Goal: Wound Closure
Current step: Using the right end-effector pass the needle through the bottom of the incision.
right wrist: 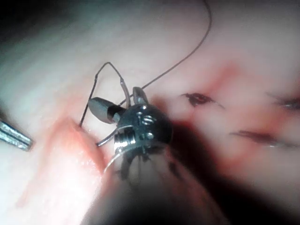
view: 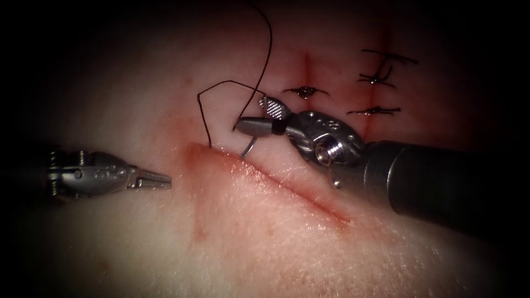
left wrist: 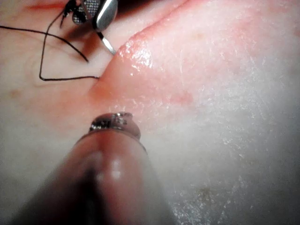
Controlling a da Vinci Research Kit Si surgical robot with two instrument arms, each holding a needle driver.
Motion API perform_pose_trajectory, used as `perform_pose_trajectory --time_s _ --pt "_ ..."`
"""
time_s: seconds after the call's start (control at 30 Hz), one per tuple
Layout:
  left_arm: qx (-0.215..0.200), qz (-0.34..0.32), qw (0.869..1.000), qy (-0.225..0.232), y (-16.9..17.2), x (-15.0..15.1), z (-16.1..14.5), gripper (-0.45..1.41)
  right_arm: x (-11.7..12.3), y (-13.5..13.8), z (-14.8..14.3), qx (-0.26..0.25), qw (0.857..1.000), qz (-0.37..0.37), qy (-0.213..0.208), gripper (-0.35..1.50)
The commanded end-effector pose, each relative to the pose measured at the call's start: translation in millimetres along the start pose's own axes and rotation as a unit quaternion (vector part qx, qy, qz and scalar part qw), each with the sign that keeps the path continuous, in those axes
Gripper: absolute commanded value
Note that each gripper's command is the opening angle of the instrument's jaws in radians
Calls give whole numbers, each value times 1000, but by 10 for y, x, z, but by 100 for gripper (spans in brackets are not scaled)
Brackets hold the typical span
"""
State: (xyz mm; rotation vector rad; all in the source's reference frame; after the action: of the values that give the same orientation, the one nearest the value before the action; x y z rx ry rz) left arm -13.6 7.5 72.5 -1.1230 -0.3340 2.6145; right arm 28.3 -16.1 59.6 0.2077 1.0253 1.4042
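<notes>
Landmark = cut (view: 292,185). Left hand (view: 160,180) sits well left of the cut's upper-left end, jaws together, holding nothing, clear of the tissue (view: 265,243). Thread (view: 205,113) comes out of the tissue right at that end of the cut, rises, arcs over to the needle's tail at the right hand's jaws; another strand, with a loose end by the jaws, runs up and away. Needle (view: 249,148) lies just above the cut near the same end: a short bare curve shows between the right hand and the cut's edge, its lower end at the tissue; can't tell if the tip is buried. Right hand (view: 256,117) is above the cut, jaws spread apart; whether the lower jaw bears on the needle, can't tell. Finished stitches (view: 374,111) lie well above and right of the cut. Handling, my read: needle is light, stiff, slick steel, so clamp on the body, not the tip. Thread is limp and snags. Tissue is soft, wet, tears if dragged.
</notes>
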Motion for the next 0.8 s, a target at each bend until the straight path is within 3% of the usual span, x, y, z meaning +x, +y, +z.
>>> perform_pose_trajectory --time_s 0.03,0.17,0.23,0.27,0.33,0.37,0.63,0.8 --pt "-1 0 1000 0 2 -2 8 -45 1 -4 11 2 1000 -1 2 111" --pt "-1 0 1000 0 2 -2 8 -45 -1 -3 13 0 1000 7 3 98" --pt "-2 0 1000 -1 2 -2 8 -45 -1 -3 13 -6 1000 13 4 78" --pt "-2 0 1000 -1 2 -2 8 -45 -1 -3 13 -8 1000 22 5 54" --pt "-2 0 1000 -1 2 -2 8 -45 -2 -3 13 -14 999 31 7 -15" --pt "-2 0 1000 -1 3 -2 8 -45 -2 -4 12 -14 999 40 6 -35" --pt "-1 0 1000 -2 3 -1 9 -45 -6 -12 17 -19 992 126 11 -35" --pt "-1 0 1000 -2 3 -1 9 -45 -17 -29 20 -2 975 222 1 -35"
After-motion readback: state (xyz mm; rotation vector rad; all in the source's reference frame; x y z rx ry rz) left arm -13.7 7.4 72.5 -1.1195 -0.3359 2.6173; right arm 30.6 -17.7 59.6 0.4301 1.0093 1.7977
